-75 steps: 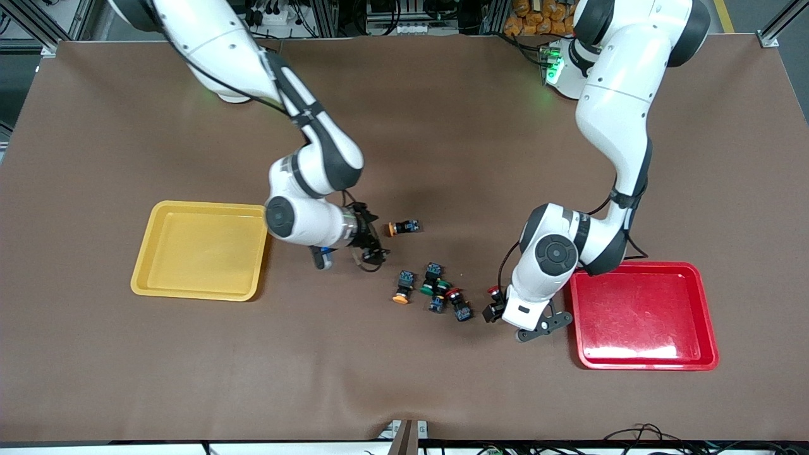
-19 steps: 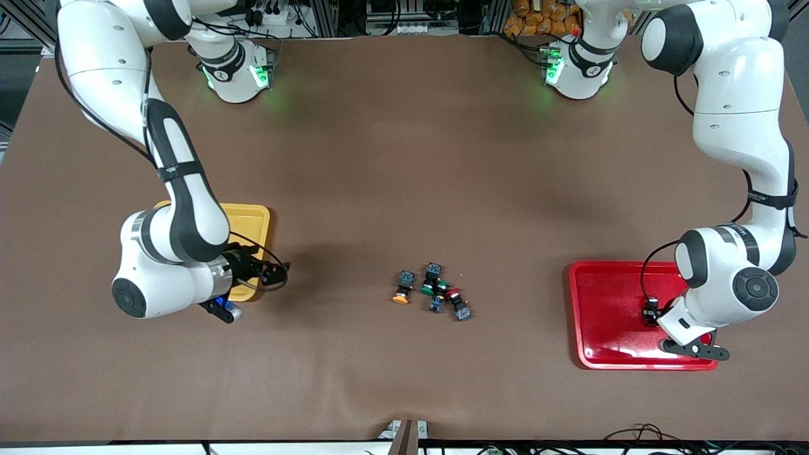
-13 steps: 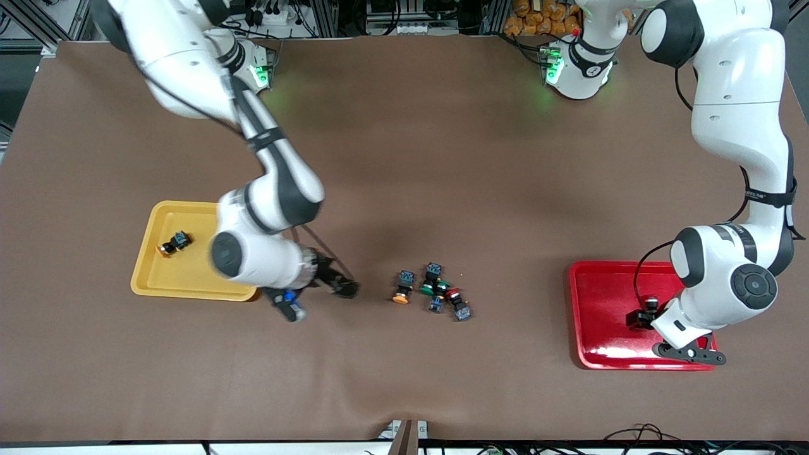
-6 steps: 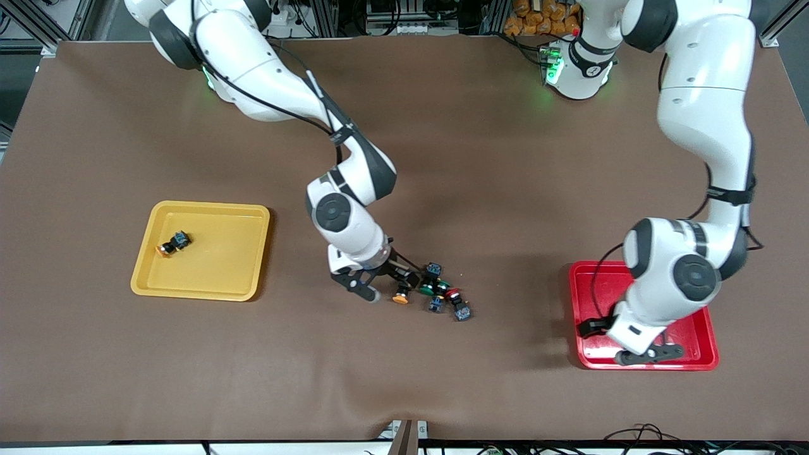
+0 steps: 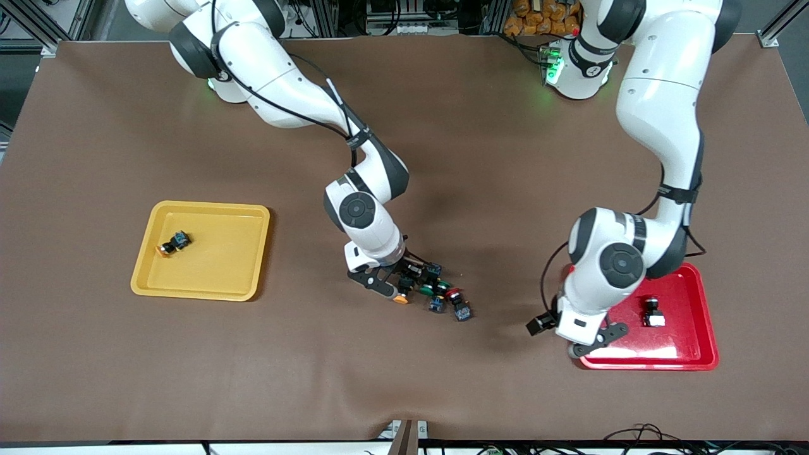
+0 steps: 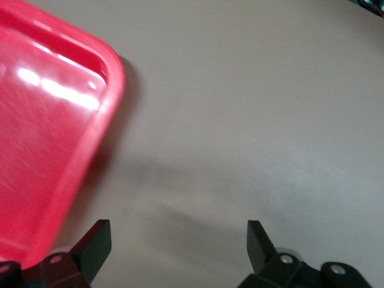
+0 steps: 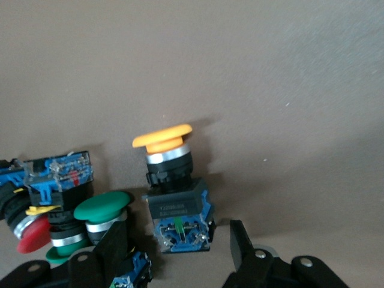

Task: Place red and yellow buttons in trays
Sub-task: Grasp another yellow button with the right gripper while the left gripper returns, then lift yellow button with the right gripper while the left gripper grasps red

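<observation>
Straddling yellow-capped button (image 7: 174, 195) mid-bench: right claw (image 5: 400, 285), fingers spread either side of black body, not yet closed, lined up for pinch. Cap points clear of cluster, so approach comes from blue-grey end. Green-capped switches (image 7: 99, 219) and red-capped button (image 7: 36, 225) touch beside it.

Left claw (image 6: 179, 247) wide open, empty, over bare bench just off red tray (image 5: 698, 354) corner.

Red tray holds one button (image 5: 651, 312). Yellow tray (image 5: 243, 253), toward right arm's edge, holds one yellow-capped button (image 5: 172, 244).
</observation>
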You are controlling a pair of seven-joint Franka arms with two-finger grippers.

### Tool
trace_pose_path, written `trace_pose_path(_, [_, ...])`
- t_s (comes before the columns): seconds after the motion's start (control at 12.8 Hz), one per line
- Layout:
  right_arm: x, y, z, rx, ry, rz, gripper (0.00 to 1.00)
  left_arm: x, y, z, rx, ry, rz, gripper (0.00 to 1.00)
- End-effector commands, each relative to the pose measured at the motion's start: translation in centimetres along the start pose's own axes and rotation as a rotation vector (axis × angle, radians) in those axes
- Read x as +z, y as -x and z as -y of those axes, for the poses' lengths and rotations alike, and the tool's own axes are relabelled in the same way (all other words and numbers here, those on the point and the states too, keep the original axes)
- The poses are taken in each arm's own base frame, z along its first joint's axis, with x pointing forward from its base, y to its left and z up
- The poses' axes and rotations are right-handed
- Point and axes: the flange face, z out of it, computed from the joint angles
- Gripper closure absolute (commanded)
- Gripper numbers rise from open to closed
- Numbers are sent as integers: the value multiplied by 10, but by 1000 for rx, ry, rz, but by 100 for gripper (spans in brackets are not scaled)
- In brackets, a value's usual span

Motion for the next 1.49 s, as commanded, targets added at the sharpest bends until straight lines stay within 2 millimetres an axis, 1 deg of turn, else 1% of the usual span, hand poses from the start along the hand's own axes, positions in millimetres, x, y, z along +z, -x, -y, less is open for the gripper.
trace_pose_path(0.0, [18,10,11,25,-2,-53,29,0,26,-30,-54,13,5,0])
trace_pose_path(0.08, [16,2,8,49,4,-50,53,5,36,-42,-72,16,9,0])
trace_pose_path(0.16, [14,1,8,47,1,-50,98,7,45,-53,-85,22,8,0])
trace_pose_path(0.24, [10,-6,8,56,-4,-51,100,8,49,-61,-91,34,1,0])
trace_pose_path(0.31, [0,-29,0,78,1,-42,100,8,52,-68,-99,61,-16,0])
trace_pose_path(0.39, [-10,-38,-3,81,18,4,100,13,54,-72,-112,93,-26,0])
trace_pose_path(0.47, [-25,-53,-10,102,40,67,100,18,62,-81,-108,122,-30,0])
trace_pose_path(0.55, [-47,-79,-22,119,59,132,100,23,67,-85,-106,139,-36,0])
trace_pose_path(0.63, [-74,-101,-31,99,57,189,100,31,76,-91,-98,148,-37,0])
trace_pose_path(0.71, [-93,-129,-50,86,66,234,100,38,82,-96,-96,160,-44,0])
trace_pose_path(0.78, [-108,-156,-72,67,74,272,100,45,88,-100,-92,171,-49,0])
trace_pose_path(0.86, [-127,-178,-93,10,80,313,100,53,95,-103,-85,180,-52,0])
trace_pose_path(1.02, [-146,-209,-142,-72,136,406,100,63,106,-107,-66,171,-47,0])
trace_pose_path(1.1, [-153,-218,-171,-101,159,443,100,66,110,-109,-52,168,-46,0])
trace_pose_path(1.18, [-162,-223,-200,-151,162,459,100,73,117,-111,-35,158,-46,0])
trace_pose_path(1.33, [-177,-239,-269,-261,133,468,100,78,121,-112,-9,136,-61,0])
trace_pose_path(1.41, [-176,-241,-296,-302,122,479,100,80,125,-113,6,122,-78,0])
